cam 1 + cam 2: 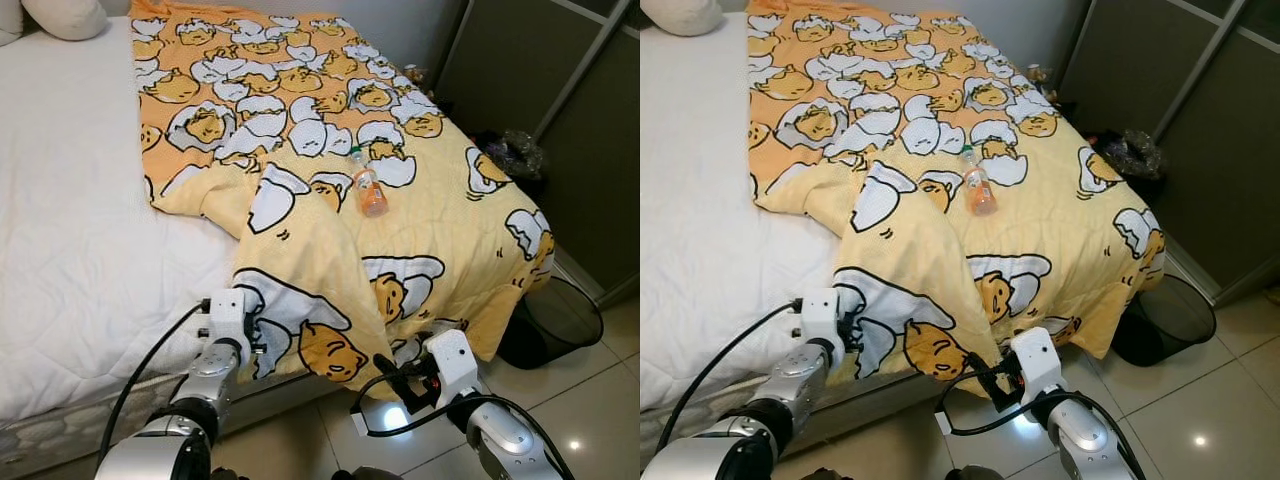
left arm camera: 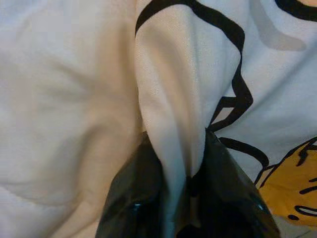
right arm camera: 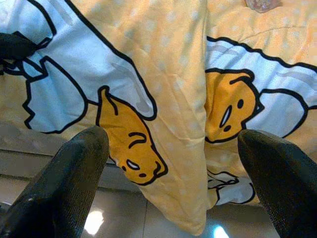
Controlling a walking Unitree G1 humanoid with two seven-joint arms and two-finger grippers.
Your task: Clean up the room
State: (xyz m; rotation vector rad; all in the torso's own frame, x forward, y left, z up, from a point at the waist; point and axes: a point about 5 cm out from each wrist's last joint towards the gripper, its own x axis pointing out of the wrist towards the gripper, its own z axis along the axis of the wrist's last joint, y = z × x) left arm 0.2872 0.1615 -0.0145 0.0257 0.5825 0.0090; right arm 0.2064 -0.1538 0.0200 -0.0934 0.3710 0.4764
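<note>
A bed (image 1: pixel 70 230) with a white quilted mattress cover takes up most of the scene, seen from above and from its near end. A yellow blanket (image 1: pixel 300 130) printed with cartoon egg characters lies across the right part of the bed, rumpled and folded over itself, with its near edge hanging over the foot of the bed toward the tiled floor (image 1: pixel 590 410). A small plastic bottle (image 1: pixel 367 184) with orange liquid and a green cap lies on its side on top of the blanket, near the middle. A pale pillow (image 1: pixel 68 16) sits at the far left corner of the bed.

The left end effector (image 2: pixel 185 173) is at the near edge of the bed, at the left border of the hanging blanket. Its two black fingers are clenched on a fold of the blanket's white printed cloth, which is pinched up between them. The right end effector (image 3: pixel 173 173) is low at the foot of the bed, further right, pointing at the hanging part of the blanket. Its fingers (image 3: pixel 64 183) are spread wide apart and hold nothing, with the blanket's drooping corner lying in the gap beyond them.

On the floor to the right of the bed stands a black mesh waste bin (image 1: pixel 555 322), just beside the blanket's hanging edge. Further back on the right, a dark crumpled bag (image 1: pixel 512 152) lies against a grey wardrobe door (image 1: pixel 560 100).
</note>
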